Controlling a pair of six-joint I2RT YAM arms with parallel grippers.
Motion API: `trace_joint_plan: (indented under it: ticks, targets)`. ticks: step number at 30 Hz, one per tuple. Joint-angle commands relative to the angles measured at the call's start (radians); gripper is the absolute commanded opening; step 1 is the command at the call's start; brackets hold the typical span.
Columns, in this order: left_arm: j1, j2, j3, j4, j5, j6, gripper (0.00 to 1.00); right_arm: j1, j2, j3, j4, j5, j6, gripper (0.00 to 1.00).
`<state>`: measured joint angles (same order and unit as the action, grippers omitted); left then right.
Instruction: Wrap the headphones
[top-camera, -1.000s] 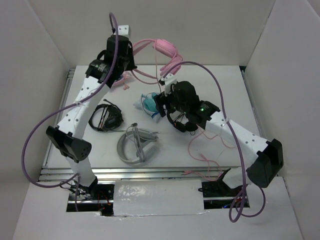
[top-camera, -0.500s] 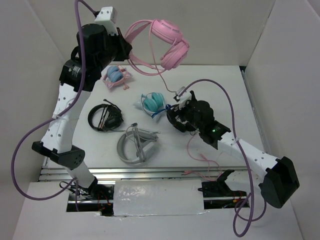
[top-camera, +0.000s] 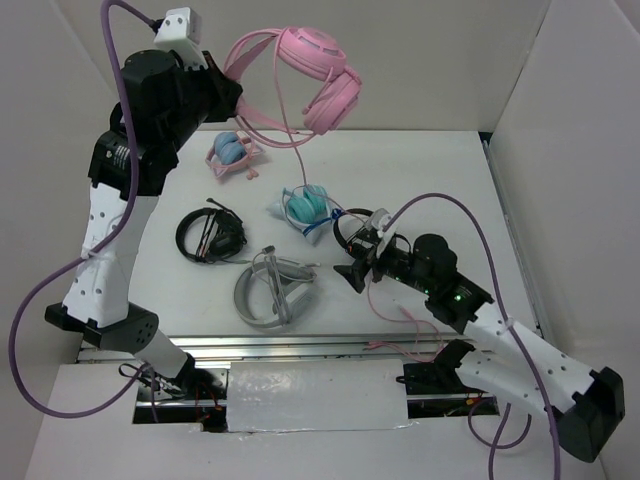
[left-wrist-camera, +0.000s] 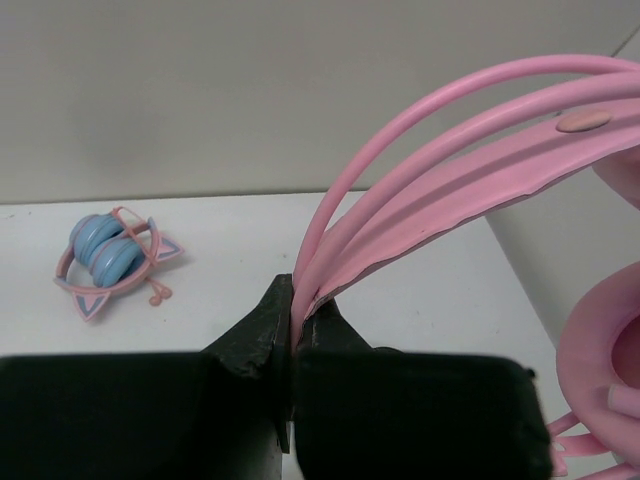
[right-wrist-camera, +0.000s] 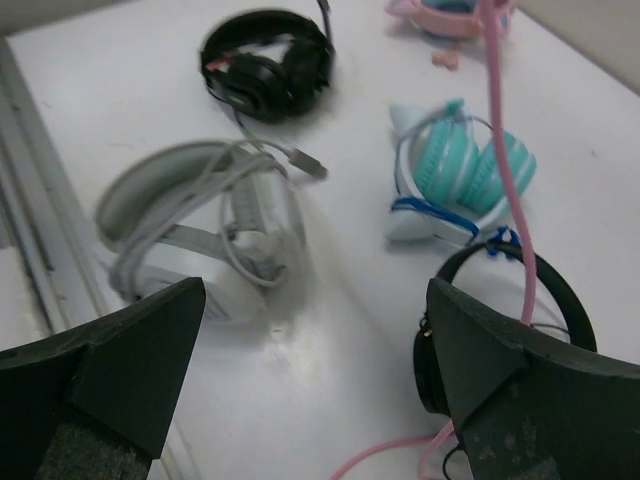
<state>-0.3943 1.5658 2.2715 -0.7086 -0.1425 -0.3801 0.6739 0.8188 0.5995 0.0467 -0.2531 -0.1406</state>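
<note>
**Q:** Where are the headphones (top-camera: 320, 75) right now?

**A:** Up in the air, above and beyond the teal pair (top-camera: 308, 208). My left gripper (left-wrist-camera: 297, 320) is clenched on the headband (left-wrist-camera: 450, 170), so the cups hang free. The cable (right-wrist-camera: 505, 170) drops from them, passes just beside the teal pair and trails loose on the table (top-camera: 450, 190) on its near right.

**Q:** And your other side?

**A:** My right gripper (right-wrist-camera: 315, 330) is released, jaws wide and empty. It is held well above the table, just to the near right of the teal pair. The cable runs close by one finger; I can't tell whether it touches.

**Q:** So which step is this?

**A:** I'd judge it the very start of winding: nothing looks looped around the headphones yet.

**Q:** What does the next move need?

**A:** Probably a pinch on that thin cable. It lies across a black pair (right-wrist-camera: 560, 300) just right of the teal one, so I'd want to catch the cable alone.
</note>
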Motion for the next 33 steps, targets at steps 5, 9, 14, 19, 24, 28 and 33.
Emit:
trace_joint_plan:
  ticks: [5,9,14,19,24,28,33]
  targets:
    - [0.083,0.037,0.013,0.081,-0.013,-0.106,0.0,0.038,-0.217,-0.018,-0.165,-0.113,0.023,1.0]
    - [0.121,0.076,0.06,0.054,0.053,-0.126,0.0,0.033,-0.271,-0.076,-0.085,0.052,0.051,1.0]
    - [0.155,0.08,0.062,0.054,0.096,-0.134,0.0,-0.028,-0.149,-0.093,-0.012,0.172,0.075,1.0]
    - [0.178,0.076,0.075,0.051,0.116,-0.126,0.0,-0.094,0.098,-0.047,0.028,0.19,0.018,1.0]
    - [0.19,0.056,0.069,0.064,0.168,-0.125,0.0,-0.203,0.363,0.021,0.183,0.152,0.022,1.0]
    - [0.212,0.036,0.063,0.07,0.268,-0.112,0.0,-0.252,0.497,0.117,0.203,0.074,0.033,0.52]
    - [0.219,-0.039,-0.055,0.132,0.481,-0.065,0.0,-0.322,0.626,0.333,0.079,0.015,0.029,0.02]
